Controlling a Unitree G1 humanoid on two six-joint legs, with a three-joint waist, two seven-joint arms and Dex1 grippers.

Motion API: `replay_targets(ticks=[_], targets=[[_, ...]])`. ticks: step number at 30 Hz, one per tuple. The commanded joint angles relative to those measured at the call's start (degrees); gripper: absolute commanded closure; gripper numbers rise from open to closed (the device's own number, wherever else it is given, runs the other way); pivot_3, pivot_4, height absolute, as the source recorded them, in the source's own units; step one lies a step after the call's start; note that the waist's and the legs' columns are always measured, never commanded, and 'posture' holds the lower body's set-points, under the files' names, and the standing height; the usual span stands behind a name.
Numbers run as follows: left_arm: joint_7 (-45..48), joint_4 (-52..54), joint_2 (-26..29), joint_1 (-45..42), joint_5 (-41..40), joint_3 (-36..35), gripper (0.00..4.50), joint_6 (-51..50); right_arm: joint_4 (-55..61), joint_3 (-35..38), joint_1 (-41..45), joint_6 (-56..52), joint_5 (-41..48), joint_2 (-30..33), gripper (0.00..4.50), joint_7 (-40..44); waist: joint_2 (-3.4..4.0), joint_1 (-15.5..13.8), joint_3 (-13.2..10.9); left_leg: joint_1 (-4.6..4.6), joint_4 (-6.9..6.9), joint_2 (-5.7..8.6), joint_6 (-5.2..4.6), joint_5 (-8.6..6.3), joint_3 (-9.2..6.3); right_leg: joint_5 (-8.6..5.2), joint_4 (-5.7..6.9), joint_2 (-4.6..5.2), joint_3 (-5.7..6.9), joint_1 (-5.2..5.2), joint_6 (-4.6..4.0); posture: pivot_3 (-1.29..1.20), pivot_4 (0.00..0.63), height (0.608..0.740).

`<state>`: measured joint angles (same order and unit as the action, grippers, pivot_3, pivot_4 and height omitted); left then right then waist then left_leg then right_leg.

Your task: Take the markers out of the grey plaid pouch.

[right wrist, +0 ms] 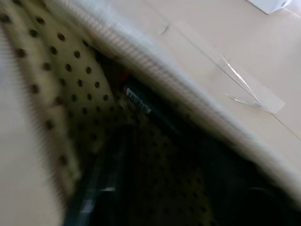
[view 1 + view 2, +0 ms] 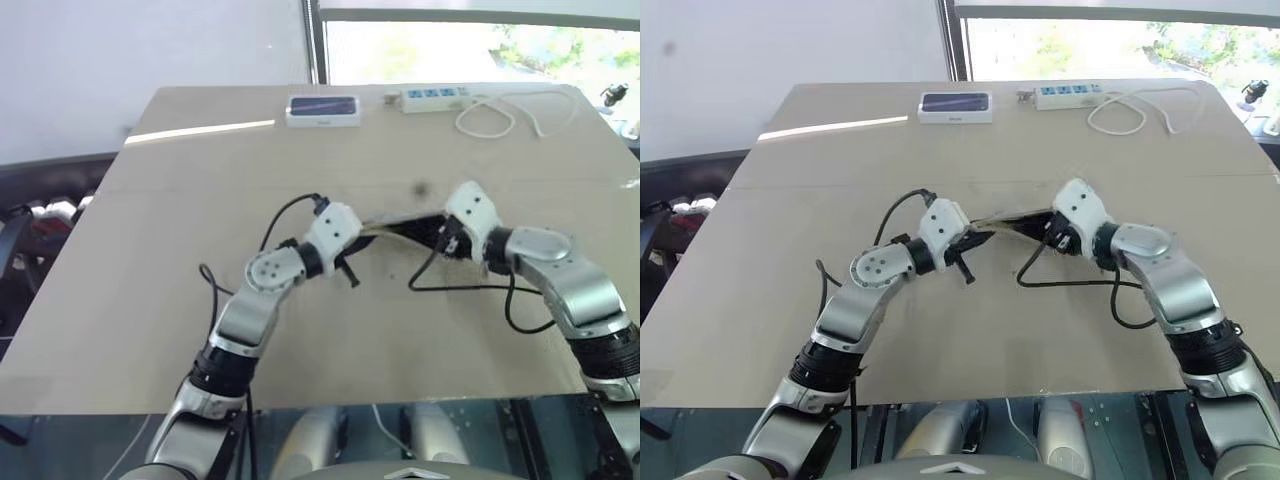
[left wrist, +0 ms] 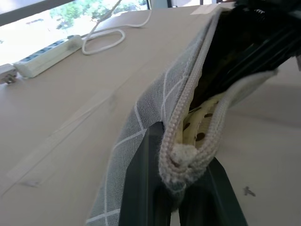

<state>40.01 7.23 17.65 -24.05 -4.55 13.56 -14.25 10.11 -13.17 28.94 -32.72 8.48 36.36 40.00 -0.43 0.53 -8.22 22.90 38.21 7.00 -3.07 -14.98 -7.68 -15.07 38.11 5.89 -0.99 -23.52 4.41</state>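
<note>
The grey plaid pouch (image 2: 400,228) is held up off the table (image 2: 150,300), stretched between my two grippers. My left gripper (image 3: 183,160) is shut on its zipper end, with the grid fabric (image 3: 146,113) hanging beside the fingers (image 3: 141,188). The zipper mouth gapes and shows a pale dotted lining (image 1: 61,70). My right gripper (image 2: 440,238) is pushed into the open mouth from the other side. Deep inside lies one of the markers (image 1: 141,104), dark with a red bit and a white label. The rest of the inside is in shadow.
A white box with a dark top (image 2: 323,109) and a white power strip (image 2: 435,97) with its coiled cable (image 2: 500,115) lie along the table's far edge. A strip of clear tape (image 1: 254,94) sticks to the tabletop by the pouch.
</note>
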Motion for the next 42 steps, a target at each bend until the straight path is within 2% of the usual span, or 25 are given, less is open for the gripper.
replay_targets(ticks=[1,3,7,13,19,23,27,31,35,36,37,40,42], targets=[[1.4,4.1,-0.3,0.3,-2.5,0.3,4.50,-0.9,-0.9,-3.6,2.4,6.5,-7.0,2.7,0.52,1.3,0.00,0.0,0.0,0.00,0.00,0.00,0.00,0.00,0.00,0.00,0.00,0.00,0.00,0.00,0.00,0.00,0.150,0.738],[1.9,4.5,-0.5,0.5,-3.3,0.3,4.50,-1.7,-1.4,-6.2,2.9,8.9,-10.3,4.4,0.07,2.8,0.00,0.1,0.0,0.00,0.01,0.00,0.00,0.00,0.01,0.00,0.01,-0.01,-0.01,0.00,0.00,0.00,0.150,0.738],[3.9,5.5,-1.5,0.4,-7.3,0.4,4.50,-5.8,0.3,-9.4,4.3,10.1,-13.4,7.2,0.07,8.2,0.00,0.1,0.0,0.00,0.00,0.00,0.00,0.00,0.00,0.00,0.01,-0.02,0.01,-0.01,0.00,0.00,0.150,0.738],[6.5,7.6,-2.1,0.4,-13.3,0.2,4.50,-12.7,11.2,-9.5,5.2,1.2,-10.7,17.3,0.07,23.4,0.00,-0.2,0.0,0.05,0.01,0.00,0.00,0.00,-0.05,0.00,-0.06,0.00,0.06,0.00,0.00,0.00,0.150,0.738],[8.4,9.7,-1.2,-0.7,-20.1,-0.9,4.50,-21.2,17.0,-9.5,8.0,-5.9,-8.3,24.1,0.07,32.5,0.00,0.0,0.0,0.04,0.01,-0.02,0.00,0.00,-0.05,0.00,-0.04,0.00,0.05,0.02,0.00,0.00,0.150,0.738],[8.6,8.7,-0.8,-1.1,-21.5,-0.7,4.50,-23.4,13.7,-14.2,9.3,-6.6,-11.8,23.3,0.07,33.9,0.00,-0.1,0.0,0.02,0.02,-0.03,0.00,0.00,-0.04,0.00,-0.03,0.00,0.04,0.03,0.00,0.00,0.150,0.738],[9.2,7.5,-1.0,-1.3,-22.0,-0.1,4.50,-24.0,3.6,-19.7,9.6,-3.7,-15.9,18.2,0.07,32.5,-0.10,0.1,0.0,-0.01,0.01,-0.02,0.00,0.00,-0.03,0.00,-0.07,0.01,0.03,0.07,0.00,0.00,0.150,0.738],[9.3,7.2,-0.9,-0.9,-21.7,0.7,4.50,-23.5,-5.8,-21.7,10.6,0.5,-19.2,14.8,0.07,32.1,-0.10,0.1,0.0,-0.05,0.04,-0.03,0.01,0.00,-0.04,0.00,-0.03,0.01,0.02,0.09,0.00,0.00,0.150,0.738],[8.9,7.2,-0.9,-0.7,-21.6,0.9,4.50,-23.2,-10.4,-22.1,10.5,3.3,-20.1,12.8,0.07,32.3,-0.33,0.2,0.2,-0.22,0.04,-0.05,0.01,0.00,-0.05,0.00,-0.05,-0.01,0.03,0.19,0.00,0.00,0.150,0.738],[8.7,7.2,-0.9,-0.6,-21.5,0.9,4.50,-23.1,-11.0,-22.1,10.4,4.0,-20.4,12.6,0.63,32.5,-0.37,0.2,0.2,-0.29,0.05,-0.06,0.01,0.00,-0.05,0.01,-0.05,-0.03,0.03,0.25,-0.01,0.00,0.150,0.738],[8.5,7.2,-0.9,-0.5,-21.4,0.8,4.50,-23.0,-11.0,-21.9,10.1,4.5,-20.4,12.7,0.87,32.8,-0.37,0.2,0.2,-0.38,0.07,-0.07,0.02,-0.01,-0.07,0.01,-0.06,-0.04,0.03,0.36,-0.01,0.00,0.150,0.738],[8.0,7.4,-0.8,-0.2,-21.2,0.7,4.50,-22.8,-9.8,-20.7,9.6,4.5,-19.6,12.5,2.20,33.2,-0.39,0.1,0.2,-0.94,0.04,-0.07,0.01,-0.03,-0.12,0.00,-0.16,-0.04,0.03,1.00,-0.01,0.00,0.150,0.738],[7.7,6.8,-0.3,0.1,-19.9,1.2,4.50,-21.1,-9.0,-19.8,9.5,4.8,-19.6,12.6,2.99,33.0,-0.39,0.1,0.2,-0.97,0.04,-0.07,0.01,-0.04,-0.10,0.00,-0.15,-0.04,0.03,1.02,-0.01,0.00,0.150,0.738]])
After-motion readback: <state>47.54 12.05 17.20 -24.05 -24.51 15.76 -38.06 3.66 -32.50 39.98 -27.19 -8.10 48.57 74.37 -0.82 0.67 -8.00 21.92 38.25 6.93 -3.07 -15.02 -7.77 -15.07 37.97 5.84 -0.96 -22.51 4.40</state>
